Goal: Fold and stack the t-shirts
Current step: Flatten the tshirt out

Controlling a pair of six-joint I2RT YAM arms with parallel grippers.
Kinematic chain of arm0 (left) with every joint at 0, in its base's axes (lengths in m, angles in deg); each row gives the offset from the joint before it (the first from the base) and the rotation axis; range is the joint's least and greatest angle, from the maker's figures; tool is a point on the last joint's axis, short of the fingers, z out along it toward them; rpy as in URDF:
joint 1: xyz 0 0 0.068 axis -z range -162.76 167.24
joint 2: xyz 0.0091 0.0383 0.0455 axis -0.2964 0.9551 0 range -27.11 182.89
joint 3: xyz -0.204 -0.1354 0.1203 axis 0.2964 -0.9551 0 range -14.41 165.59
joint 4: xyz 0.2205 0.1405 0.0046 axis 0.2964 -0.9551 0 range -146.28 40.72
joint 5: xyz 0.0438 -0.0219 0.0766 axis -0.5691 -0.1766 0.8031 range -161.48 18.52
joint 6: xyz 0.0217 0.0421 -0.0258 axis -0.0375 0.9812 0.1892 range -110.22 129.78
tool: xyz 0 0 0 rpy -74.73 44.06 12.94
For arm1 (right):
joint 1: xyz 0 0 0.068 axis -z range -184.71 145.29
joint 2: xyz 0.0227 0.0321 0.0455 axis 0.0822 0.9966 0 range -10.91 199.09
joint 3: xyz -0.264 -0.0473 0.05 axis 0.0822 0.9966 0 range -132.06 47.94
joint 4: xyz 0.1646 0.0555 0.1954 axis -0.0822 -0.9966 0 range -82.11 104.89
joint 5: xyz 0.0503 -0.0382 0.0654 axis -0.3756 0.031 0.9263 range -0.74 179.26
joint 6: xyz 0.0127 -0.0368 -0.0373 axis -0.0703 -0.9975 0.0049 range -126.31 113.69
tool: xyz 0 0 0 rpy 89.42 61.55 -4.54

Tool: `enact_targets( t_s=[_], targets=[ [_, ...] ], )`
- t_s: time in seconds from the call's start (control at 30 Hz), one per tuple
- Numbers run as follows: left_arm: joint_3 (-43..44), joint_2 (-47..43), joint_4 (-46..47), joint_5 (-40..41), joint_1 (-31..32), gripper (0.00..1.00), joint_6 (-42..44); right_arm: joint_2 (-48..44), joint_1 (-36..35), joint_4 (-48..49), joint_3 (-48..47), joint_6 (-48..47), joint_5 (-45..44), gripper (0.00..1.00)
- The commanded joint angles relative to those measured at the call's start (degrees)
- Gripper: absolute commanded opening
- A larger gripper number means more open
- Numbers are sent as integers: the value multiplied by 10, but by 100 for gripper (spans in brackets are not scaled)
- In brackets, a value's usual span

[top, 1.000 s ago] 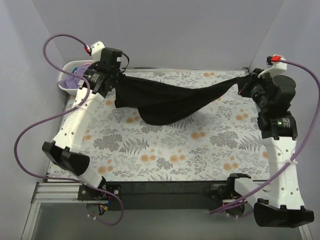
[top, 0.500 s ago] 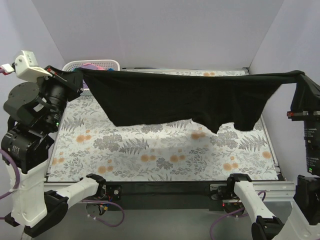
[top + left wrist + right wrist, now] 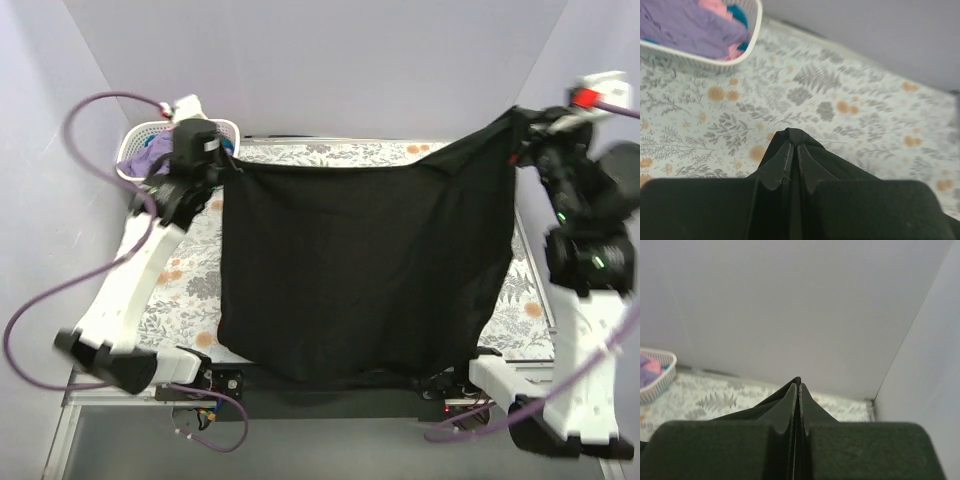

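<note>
Left tool [image 3: 222, 165] and right tool [image 3: 522, 128], top view: each is clamped on an upper corner of the black t-shirt [image 3: 360, 270], which hangs spread between them over the floral surface [image 3: 180, 270]. Left wrist view: fingers [image 3: 782, 165] are closed on black cloth, with the basket [image 3: 754, 31] beyond. Right wrist view: fingers [image 3: 787, 407] are likewise pinched on cloth.

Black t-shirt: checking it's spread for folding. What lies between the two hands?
Only the black t-shirt, stretched from left hand to right hand, hanging over the floral table; the top external view shows it.
</note>
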Motion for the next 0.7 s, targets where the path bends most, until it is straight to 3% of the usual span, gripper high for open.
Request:
enact_targets(
  t_s=[0.0, 0.13, 0.4, 0.67],
  targets=[
    [-81, 82, 68, 9, -37, 0, 9, 69, -1, 80, 107, -5, 31, 1],
    [-123, 201, 130, -14, -89, 0, -4, 158, -1, 170, 186, 5, 38, 1],
    [-68, 445, 189, -50, -122, 0, 1, 403, 0, 256, 204, 56, 57, 1],
    [-60, 491, 214, -83, -150, 0, 13, 485, 4, 258, 209, 71, 60, 1]
  ],
)
